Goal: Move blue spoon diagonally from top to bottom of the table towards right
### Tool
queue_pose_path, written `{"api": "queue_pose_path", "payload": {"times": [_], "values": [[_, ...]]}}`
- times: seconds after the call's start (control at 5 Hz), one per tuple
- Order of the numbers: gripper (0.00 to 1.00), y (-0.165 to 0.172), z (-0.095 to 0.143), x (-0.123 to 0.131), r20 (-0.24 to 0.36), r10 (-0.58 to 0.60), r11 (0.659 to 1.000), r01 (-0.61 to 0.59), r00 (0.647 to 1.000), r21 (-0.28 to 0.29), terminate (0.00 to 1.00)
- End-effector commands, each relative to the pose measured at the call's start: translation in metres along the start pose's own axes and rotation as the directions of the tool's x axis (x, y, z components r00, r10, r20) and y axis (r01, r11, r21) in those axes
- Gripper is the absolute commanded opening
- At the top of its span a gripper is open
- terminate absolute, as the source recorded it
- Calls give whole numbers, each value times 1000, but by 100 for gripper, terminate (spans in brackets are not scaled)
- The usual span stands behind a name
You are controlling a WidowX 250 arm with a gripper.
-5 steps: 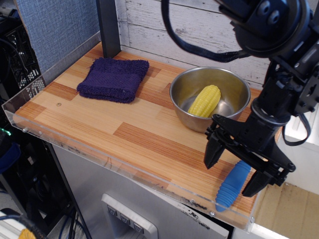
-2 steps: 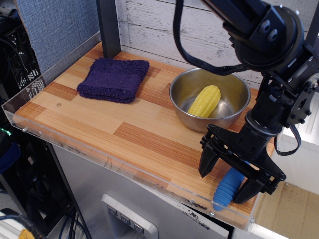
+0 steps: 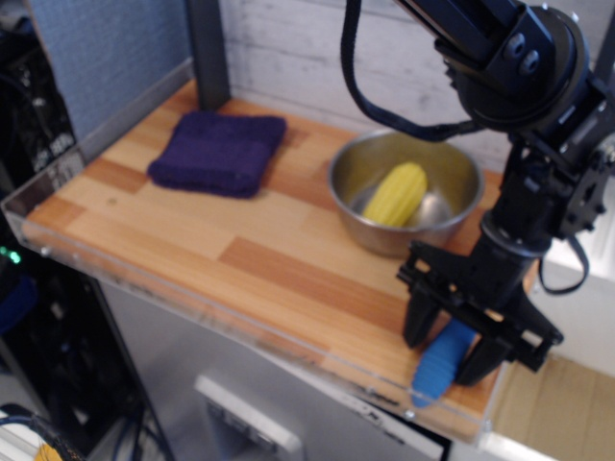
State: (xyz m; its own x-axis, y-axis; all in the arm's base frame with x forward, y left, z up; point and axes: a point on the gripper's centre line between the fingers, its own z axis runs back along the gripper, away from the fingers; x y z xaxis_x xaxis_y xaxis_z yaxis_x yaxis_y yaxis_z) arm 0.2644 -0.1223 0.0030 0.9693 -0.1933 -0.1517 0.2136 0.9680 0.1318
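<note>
The blue spoon lies at the front right corner of the table. Only its ribbed blue handle shows; the rest is hidden behind the gripper. My gripper is down over the upper part of the handle. One black finger is on the handle's left side and the other on its right. The jaws stand narrow and press against the handle on both sides.
A steel bowl holding a yellow corn cob stands just behind the gripper. A dark purple folded cloth lies at the back left. The clear acrylic rim runs along the front edge, close to the spoon's tip.
The gripper has come down over the spoon handle and its jaws have narrowed from wide open to closed against it. The spoon has hardly moved.
</note>
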Motion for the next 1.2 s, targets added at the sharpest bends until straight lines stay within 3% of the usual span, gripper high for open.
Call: {"api": "queue_pose_path", "payload": {"times": [0.0,0.2,0.4,0.6,0.8,1.0], "values": [[0,6,11,-9,50,-21,999,22,999,-31,0],[0,16,36,-21,101,-26,999,30,995,-44,0],[0,35,81,-37,212,-27,998,40,977,-56,0],[0,79,108,-56,269,12,997,11,963,-81,0],[0,127,107,-72,248,77,995,-58,966,-82,0],[0,170,88,-87,186,181,981,-165,966,-99,0]]}}
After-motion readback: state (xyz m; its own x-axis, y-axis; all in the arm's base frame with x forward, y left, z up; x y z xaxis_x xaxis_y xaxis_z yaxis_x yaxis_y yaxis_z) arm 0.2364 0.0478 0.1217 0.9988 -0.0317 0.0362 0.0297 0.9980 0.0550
